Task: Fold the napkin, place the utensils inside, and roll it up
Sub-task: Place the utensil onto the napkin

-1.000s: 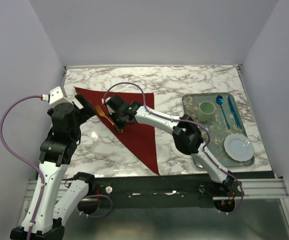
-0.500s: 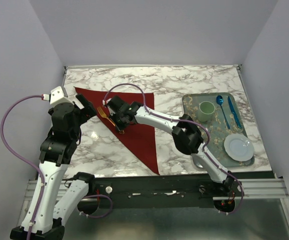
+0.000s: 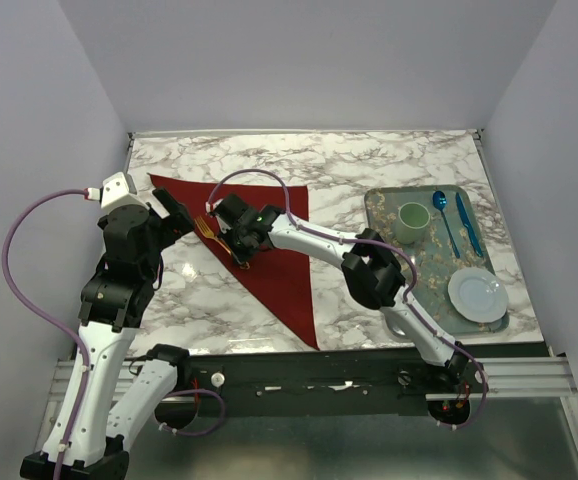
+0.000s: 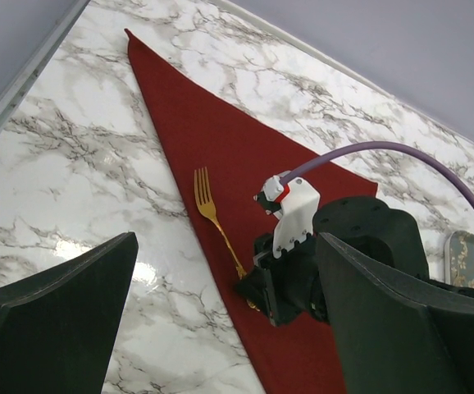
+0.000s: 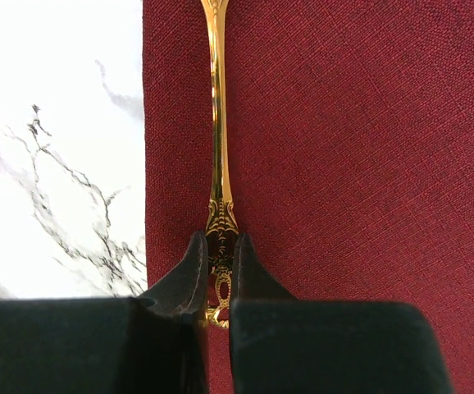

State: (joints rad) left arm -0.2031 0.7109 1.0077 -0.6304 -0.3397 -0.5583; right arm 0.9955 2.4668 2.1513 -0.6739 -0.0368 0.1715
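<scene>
Compared with a second ago, our right elbow (image 3: 372, 268) has edged slightly left. We see the left gripper (image 4: 225, 245) spread wide and empty over the triangular napkin's (image 3: 274, 262) left edge. The fork (image 3: 209, 234) lies along that edge, its handle end pinched by the right gripper (image 5: 218, 248)

Grey-veined marble table (image 3: 389, 160), plain lilac walls (image 3: 299, 60)

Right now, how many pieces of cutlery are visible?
3: gold fork on the napkin; blue spoon and blue knife on the tray. More may be hidden.
</scene>
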